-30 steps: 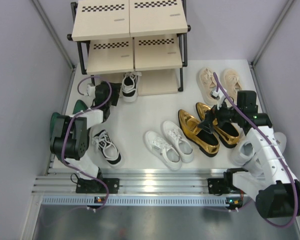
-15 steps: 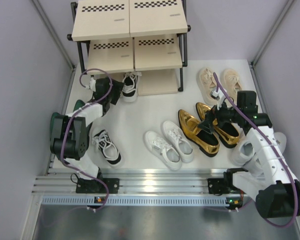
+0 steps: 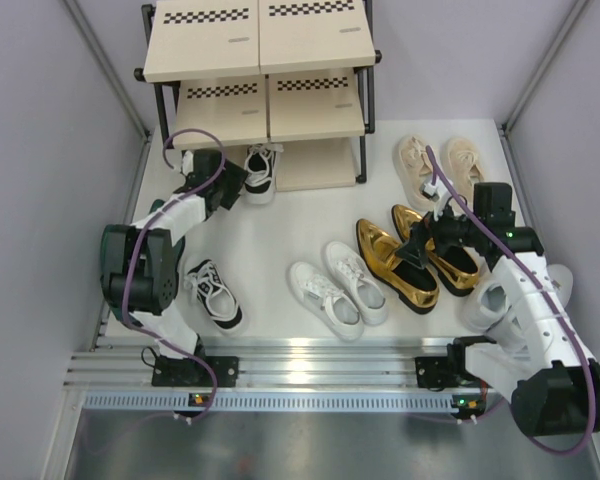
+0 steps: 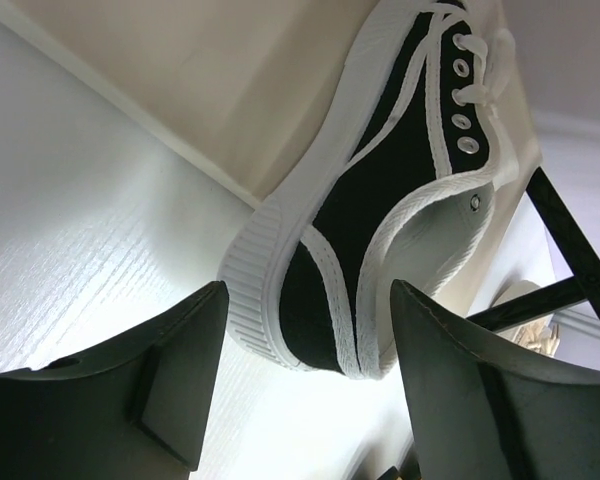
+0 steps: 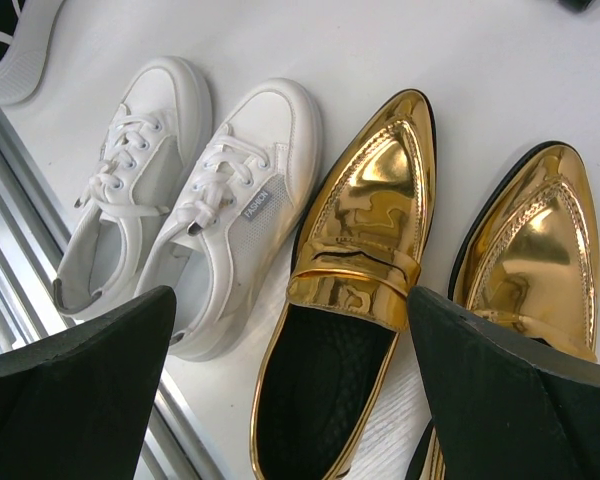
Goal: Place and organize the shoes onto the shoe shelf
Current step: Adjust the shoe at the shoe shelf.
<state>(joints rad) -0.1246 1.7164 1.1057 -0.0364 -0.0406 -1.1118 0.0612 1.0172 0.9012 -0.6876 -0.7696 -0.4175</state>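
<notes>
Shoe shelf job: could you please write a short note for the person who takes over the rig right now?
Left gripper: open, at the heel of the black-and-white sneaker, not gripping it.
Right gripper: open, above the gold loafers, holding nothing.
Shoe shelf: only that one sneaker is on the bottom tier, heel over the front edge; the upper boards show no shoes.
On the table: its mate, the white lace-ups, the gold loafers and the beige sneakers.
Left to do: shelve all of these in pairs.
</notes>
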